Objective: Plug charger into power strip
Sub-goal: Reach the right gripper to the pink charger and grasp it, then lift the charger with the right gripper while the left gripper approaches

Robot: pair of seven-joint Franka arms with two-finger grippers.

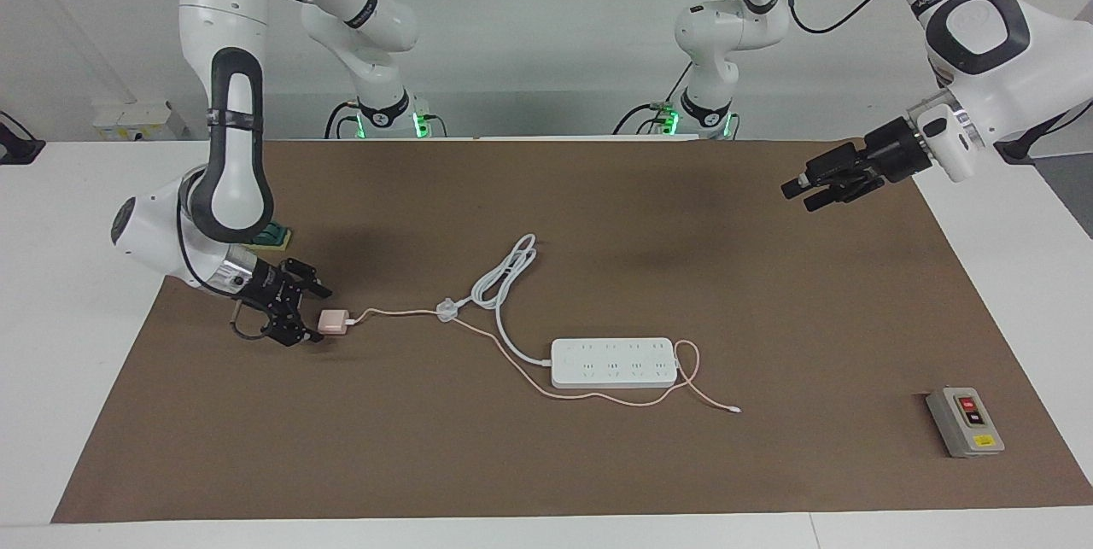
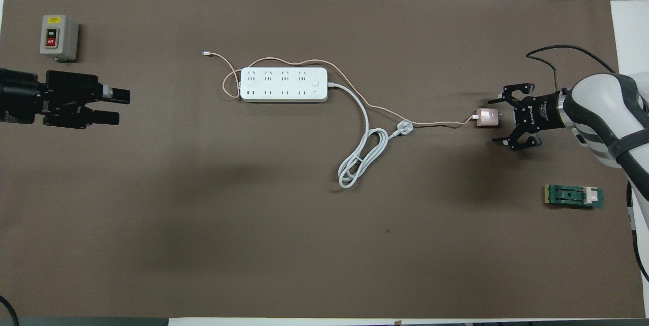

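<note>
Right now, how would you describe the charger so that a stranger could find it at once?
Start at the white power strip in the middle of the brown mat. Follow the thin pink cable from it toward the right arm's end of the table. It ends at the charger, a small pale-pink cube just in front of the open right gripper, unlike the white plug on its thick white cord.

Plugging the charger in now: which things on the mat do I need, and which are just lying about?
Needed:
- charger, at the open right gripper
- power strip

Lying about:
- grey switch box, toward the left arm's end
- green block, near the right arm
- white three-pin plug on the power strip's own cord

The left gripper is moving, open, over the mat.
</note>
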